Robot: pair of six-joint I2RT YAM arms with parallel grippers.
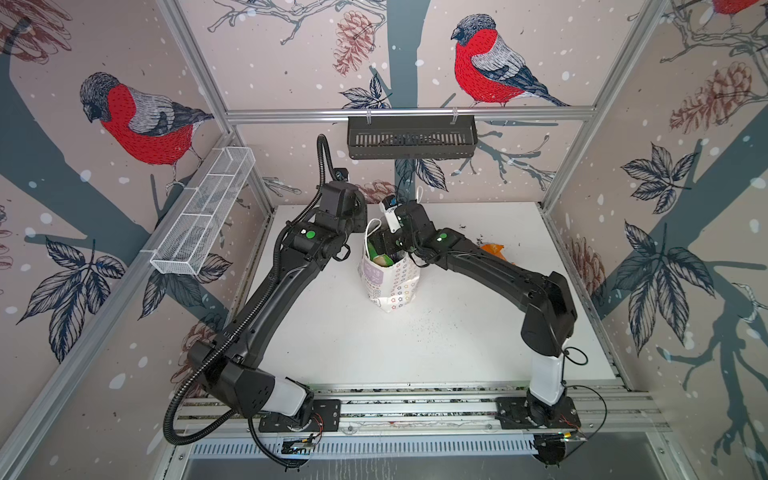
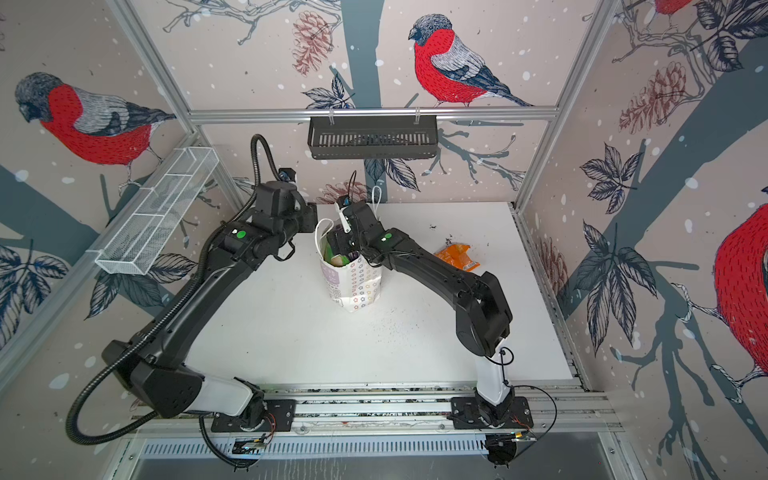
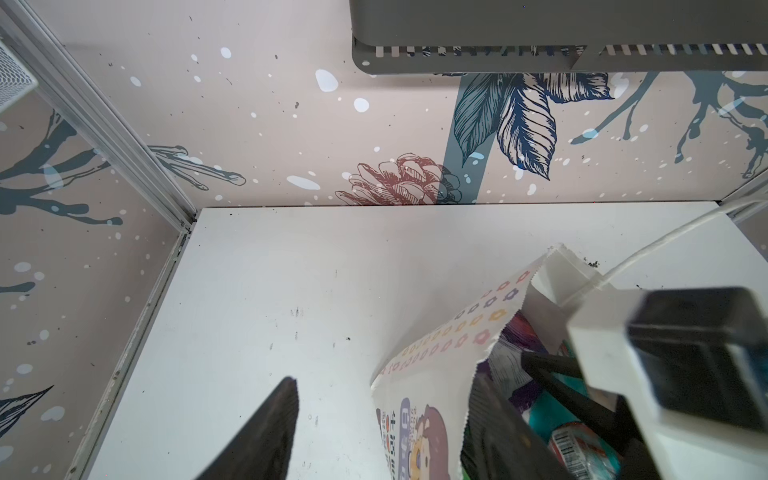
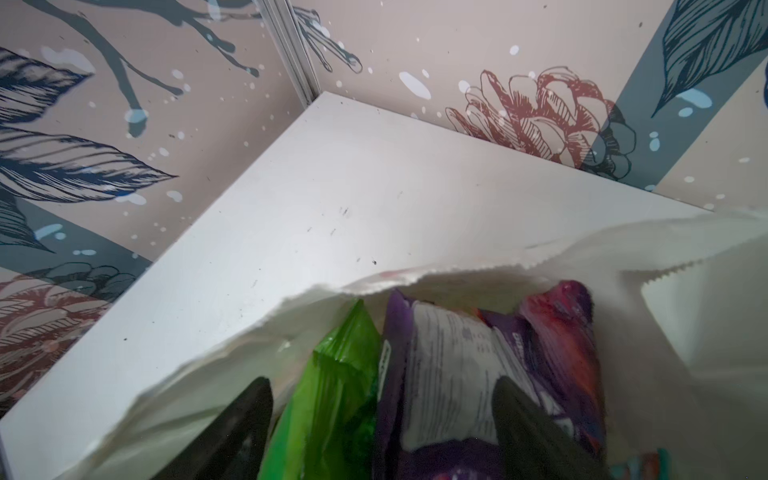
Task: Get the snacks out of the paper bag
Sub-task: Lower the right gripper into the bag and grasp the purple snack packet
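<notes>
The right end effector (image 4: 382, 386) hangs inside the mouth of the paper bag (image 1: 390, 286). Its jaws are spread and nothing is clamped. The green packet (image 4: 328, 395) and the purple packet (image 4: 478, 374) both lie between its fingers (image 4: 528, 428). Closing here could pinch both packets at once. It could also catch only a slick, crinkled edge, which would likely slip free on the way up.

The left end effector (image 3: 386, 378) is also open. It hovers above and to the left of the bag, with both fingers outside, and grips no paper. With the bag unbraced, a packet dragging against the wall could lift the light bag with it or tip it over. The two end effectors also sit close together, so a small sideways move could knock them together or crumple the serrated rim inward.

A white cord handle (image 2: 320, 237) loops up beside the right wrist and could snag as the arm rises.

The bag stands upright at the centre of both top views on the white counter (image 1: 457, 324). One orange packet (image 2: 457, 257) lies on the counter right of centre. The other snacks I can see are inside the bag.
</notes>
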